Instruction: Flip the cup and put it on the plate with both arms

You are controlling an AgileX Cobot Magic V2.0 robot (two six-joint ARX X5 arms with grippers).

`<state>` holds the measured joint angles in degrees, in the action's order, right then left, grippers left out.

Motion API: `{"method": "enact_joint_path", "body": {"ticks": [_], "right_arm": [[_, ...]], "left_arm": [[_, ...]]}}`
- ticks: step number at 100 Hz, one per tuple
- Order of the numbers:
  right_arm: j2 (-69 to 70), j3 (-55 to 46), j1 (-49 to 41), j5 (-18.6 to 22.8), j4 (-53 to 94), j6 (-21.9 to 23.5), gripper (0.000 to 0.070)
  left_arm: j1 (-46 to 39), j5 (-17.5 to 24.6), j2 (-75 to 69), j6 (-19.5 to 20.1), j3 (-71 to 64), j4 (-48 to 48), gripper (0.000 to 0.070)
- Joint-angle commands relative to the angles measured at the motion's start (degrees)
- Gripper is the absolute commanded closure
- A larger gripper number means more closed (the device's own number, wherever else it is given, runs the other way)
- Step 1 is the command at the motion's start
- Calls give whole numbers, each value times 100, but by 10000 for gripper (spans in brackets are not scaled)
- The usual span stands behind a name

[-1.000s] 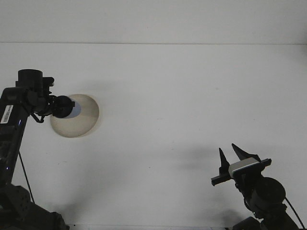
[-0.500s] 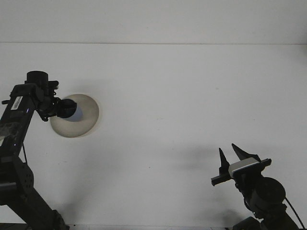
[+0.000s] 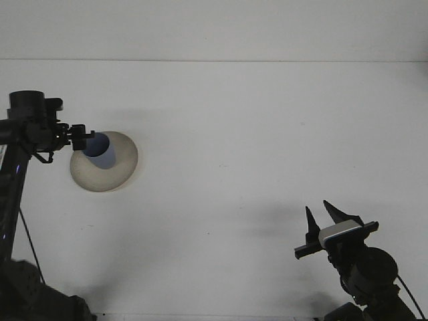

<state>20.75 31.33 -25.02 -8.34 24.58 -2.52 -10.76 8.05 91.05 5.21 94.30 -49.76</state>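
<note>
A blue cup (image 3: 101, 154) stands on the beige plate (image 3: 117, 175) at the left of the white table, its dark mouth facing up and toward the left. My left gripper (image 3: 80, 137) sits just left of the cup at its rim, open and drawn back off the cup. My right gripper (image 3: 322, 217) rests low at the front right, far from the plate, open with nothing between its fingers (image 3: 310, 222).
The left arm (image 3: 20, 174) runs down the left edge of the view. The right arm's wrist (image 3: 364, 267) fills the bottom right corner. The white table (image 3: 254, 134) ends at a far edge near the top.
The left gripper has moved left and slightly up, off the cup, which now shows uncovered on the plate. The right arm has not moved.
</note>
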Motion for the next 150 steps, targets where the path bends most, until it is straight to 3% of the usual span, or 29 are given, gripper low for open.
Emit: {"method": "enact_joint_path", "body": {"ticks": [1, 27, 44, 49, 53, 59, 85, 103, 150], "right_arm": [[33, 4, -9, -105, -48, 129, 407], [-52, -9, -7, -232, -151, 291, 411], [-219, -79, -2, -417, -219, 334, 454], [-264, -105, -2, -444, -315, 409, 463], [-297, -120, -2, -533, -380, 492, 511], [-339, -146, -2, -693, -555, 669, 700], [-380, -153, -2, -1169, -1156, 741, 700], [-385, -153, -2, -1137, -1165, 726, 700], [-385, -153, -4, -1119, -1174, 726, 700]], "left_arm": [[-22, 149, -433, -57, 164, 7, 384], [210, 446, -2129, -181, 11, -267, 426], [614, 337, -3399, 136, -1388, 341, 699], [686, 337, -3858, 166, -2046, 763, 687], [704, 337, -4240, 164, -2625, 1167, 687], [699, 330, -4850, 162, -3530, 1821, 687], [691, -173, -7291, -317, -6579, 4544, 688], [693, -319, -7805, -487, -6793, 4695, 688], [693, -319, -7919, -481, -6771, 4686, 687]]}}
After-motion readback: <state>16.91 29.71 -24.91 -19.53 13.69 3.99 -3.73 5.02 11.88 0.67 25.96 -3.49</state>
